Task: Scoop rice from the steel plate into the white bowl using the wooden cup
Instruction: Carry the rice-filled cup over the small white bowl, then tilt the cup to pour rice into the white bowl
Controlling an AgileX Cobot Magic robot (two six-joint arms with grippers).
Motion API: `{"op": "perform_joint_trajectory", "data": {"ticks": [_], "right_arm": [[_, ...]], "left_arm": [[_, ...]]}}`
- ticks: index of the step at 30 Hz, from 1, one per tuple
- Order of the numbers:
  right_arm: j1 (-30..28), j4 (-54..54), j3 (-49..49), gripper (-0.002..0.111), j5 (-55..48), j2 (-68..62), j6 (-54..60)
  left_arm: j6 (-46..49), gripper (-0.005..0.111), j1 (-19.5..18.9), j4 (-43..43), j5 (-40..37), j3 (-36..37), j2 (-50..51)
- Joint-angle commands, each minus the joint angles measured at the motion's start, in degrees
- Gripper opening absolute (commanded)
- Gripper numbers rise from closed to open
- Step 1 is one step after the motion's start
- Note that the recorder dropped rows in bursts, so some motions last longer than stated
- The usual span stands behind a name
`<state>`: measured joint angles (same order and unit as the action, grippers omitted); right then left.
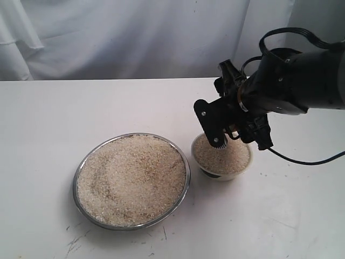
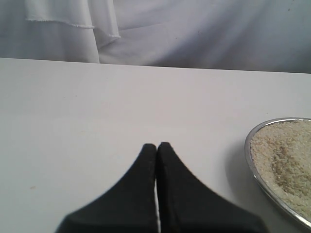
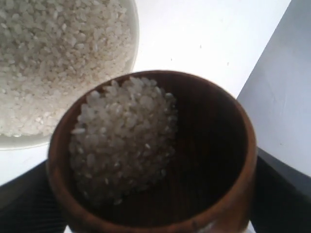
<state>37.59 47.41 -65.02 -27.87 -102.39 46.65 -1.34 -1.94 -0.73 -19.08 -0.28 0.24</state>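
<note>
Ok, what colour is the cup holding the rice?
Reddish-brown wood, darker inside; the wooden cup shows best in the right wrist view.

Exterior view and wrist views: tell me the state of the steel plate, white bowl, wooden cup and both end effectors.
Steel plate: nearly full of rice.
White bowl: upright, filled with rice.
Wooden cup: partly filled with rice, gripped above the white bowl.
Right end effector: closed on the wooden cup.
Left end effector: shut, empty.

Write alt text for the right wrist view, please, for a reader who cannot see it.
A reddish-brown wooden cup fills most of the view, seen from above, with rice heaped against one side of its dark inside. Beyond the cup stands a white bowl, full of the same grains, on a white table.
</note>
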Motion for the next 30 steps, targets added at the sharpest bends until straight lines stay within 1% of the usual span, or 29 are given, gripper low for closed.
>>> {"op": "perform_joint_trajectory", "data": {"ticks": [1, 13, 18, 25, 30], "right_arm": [[0.9, 2.9, 0.2, 0.0, -1.9, 0.2, -0.4], [3.0, 10.3, 0.2, 0.0, -4.7, 0.2, -0.7], [3.4, 15.0, 2.5, 0.0, -5.0, 0.2, -1.1], [3.4, 20.9, 4.4, 0.0, -3.1, 0.2, -8.7], [3.7, 24.5, 5.9, 0.0, -2.1, 0.2, -9.2]], "left_arm": [[0.0, 0.0, 0.2, 0.1, 0.8, 0.3, -0.2], [0.0, 0.0, 0.2, 0.1, 0.8, 0.3, -0.2], [0.0, 0.0, 0.2, 0.1, 0.8, 0.3, -0.2], [0.0, 0.0, 0.2, 0.1, 0.8, 0.3, -0.2], [0.0, 0.0, 0.2, 0.1, 0.8, 0.3, -0.2]]}}
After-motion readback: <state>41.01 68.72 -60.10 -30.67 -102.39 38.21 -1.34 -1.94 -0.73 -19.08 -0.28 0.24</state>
